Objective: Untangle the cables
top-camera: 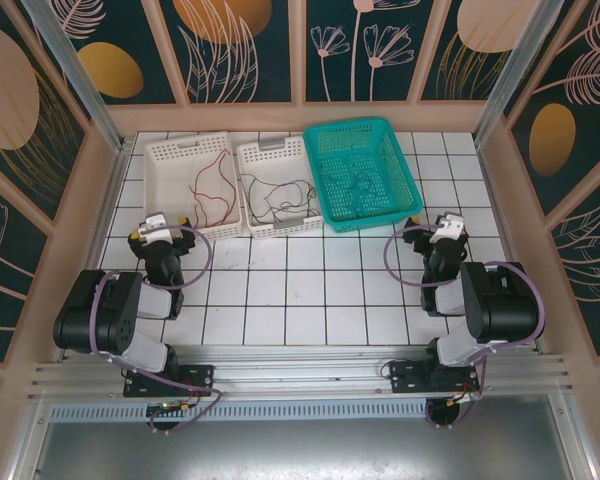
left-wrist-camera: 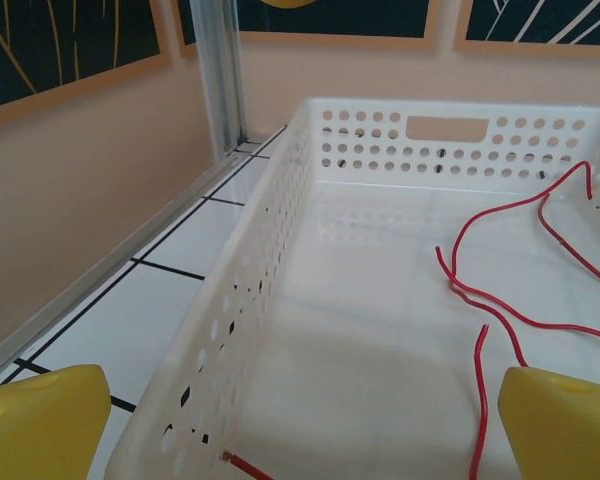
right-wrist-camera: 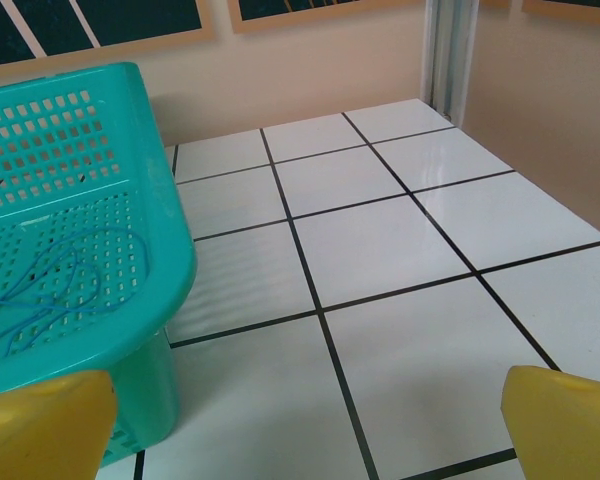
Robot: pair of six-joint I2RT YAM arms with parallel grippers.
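Three baskets sit in a row at the far side of the tiled tabletop [top-camera: 310, 290]: two white ones and a teal one, touching side to side. The red cable [left-wrist-camera: 477, 400] lies in loose bends on the floor of the left white basket [top-camera: 170, 150]; one bare end shows near the basket's near-left corner in the left wrist view. The black cable [top-camera: 278, 188] is in the middle white basket [top-camera: 270, 148], spread in thin loops. The blue cable [top-camera: 357, 190] lies coiled in the teal basket [top-camera: 350, 126] (hard to trace, it's nearly the same tone as the mesh).

Left gripper [top-camera: 158, 226] hovers at the near-left corner of the left white basket, fingers spread wide, nothing btwn them. Its yellow fingertips [left-wrist-camera: 40, 425] frame the basket's left wall and floor.

Right gripper [top-camera: 436, 224] is just right of the teal basket's near corner, above bare tiles, also spread wide w/ nothing held. Both arms are folded back near their bases.
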